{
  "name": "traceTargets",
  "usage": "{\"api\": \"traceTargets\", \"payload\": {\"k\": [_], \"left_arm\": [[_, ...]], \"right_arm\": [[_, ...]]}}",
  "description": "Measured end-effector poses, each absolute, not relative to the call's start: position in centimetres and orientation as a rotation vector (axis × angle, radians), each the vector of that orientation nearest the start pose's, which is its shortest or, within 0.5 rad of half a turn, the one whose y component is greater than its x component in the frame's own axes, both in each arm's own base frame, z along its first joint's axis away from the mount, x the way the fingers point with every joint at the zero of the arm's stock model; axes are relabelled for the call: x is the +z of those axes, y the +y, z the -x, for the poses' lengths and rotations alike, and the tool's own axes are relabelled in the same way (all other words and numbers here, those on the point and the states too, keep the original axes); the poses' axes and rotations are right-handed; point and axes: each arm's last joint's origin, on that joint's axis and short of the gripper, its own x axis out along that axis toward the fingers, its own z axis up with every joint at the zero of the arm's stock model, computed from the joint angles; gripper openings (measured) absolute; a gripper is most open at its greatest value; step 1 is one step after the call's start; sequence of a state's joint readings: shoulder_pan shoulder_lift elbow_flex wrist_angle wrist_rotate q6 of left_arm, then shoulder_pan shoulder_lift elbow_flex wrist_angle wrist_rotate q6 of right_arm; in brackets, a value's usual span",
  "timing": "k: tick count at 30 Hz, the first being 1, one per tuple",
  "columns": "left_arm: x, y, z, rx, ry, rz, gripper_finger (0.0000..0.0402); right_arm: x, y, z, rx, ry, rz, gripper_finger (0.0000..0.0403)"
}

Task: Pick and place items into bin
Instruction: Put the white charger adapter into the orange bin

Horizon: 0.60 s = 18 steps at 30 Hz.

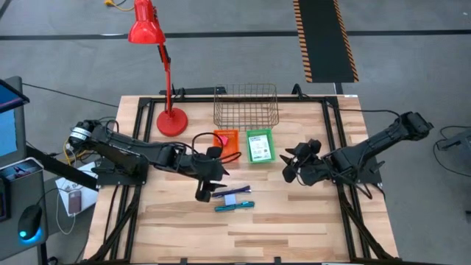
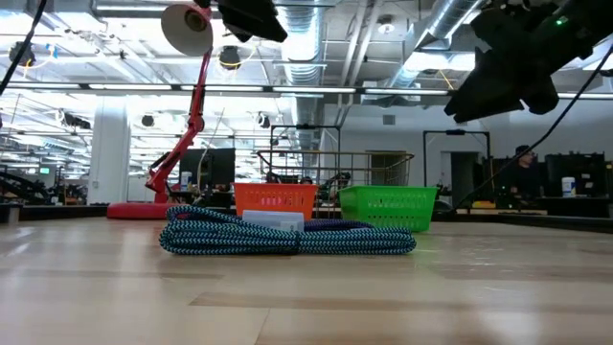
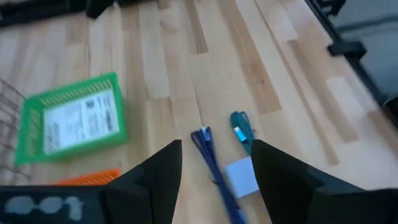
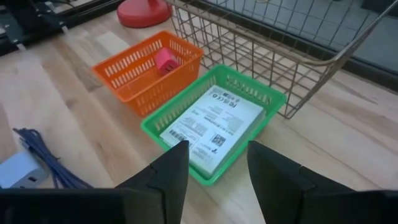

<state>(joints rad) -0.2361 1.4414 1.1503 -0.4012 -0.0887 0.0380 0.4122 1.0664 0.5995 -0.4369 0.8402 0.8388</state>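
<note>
On the bare wood near the middle of the table we see the loose items that are not yet binned: a teal cable (image 1: 234, 207), a blue cable (image 1: 237, 192) alongside it, and a small white block (image 3: 241, 177) lying against the blue one. From table height they read as braided cords rather than pens, bundled together in front of the bins.

Behind them sit three containers. The green bin (image 4: 214, 126) already holds a white printed card (image 4: 212, 127), the orange bin (image 4: 149, 70) next to it holds a small red-pink piece (image 4: 165, 61), and the wire basket (image 1: 246, 107) stands just behind both. A red desk lamp (image 1: 156, 66) stands at the back left.

The left gripper (image 3: 214, 171) hangs above and to the left of the cables and white block, tilted towards them, its fingers apart and empty, framing the blue cable and the block between them. The right gripper (image 4: 217, 168) hovers beside the green bin, fingers also apart and holding nothing.

We judge that we are at the start of another pick: some items are binned, and the left arm is lined up for the pile on the table. The next move calls for lowering the left gripper towards the pile and closing on one piece only. The cables lie close together and the block touches one, so we would have to choose the grasp point carefully or risk dragging the neighbours along.
</note>
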Motion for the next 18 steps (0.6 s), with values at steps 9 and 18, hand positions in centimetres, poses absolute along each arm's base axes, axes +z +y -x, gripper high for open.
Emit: {"api": "traceTargets", "payload": {"k": [9,18], "left_arm": [[28.2,-6.5,-30.8,-0.117,0.754,0.079,0.0183],[24.5,-7.8,-35.9,-0.177,1.106,0.117,0.0183]], "right_arm": [[20.9,5.8,-18.2,-0.671,0.510,-0.245,0.0153],[20.4,5.5,-17.6,-0.726,0.545,-0.252,0.0157]]}}
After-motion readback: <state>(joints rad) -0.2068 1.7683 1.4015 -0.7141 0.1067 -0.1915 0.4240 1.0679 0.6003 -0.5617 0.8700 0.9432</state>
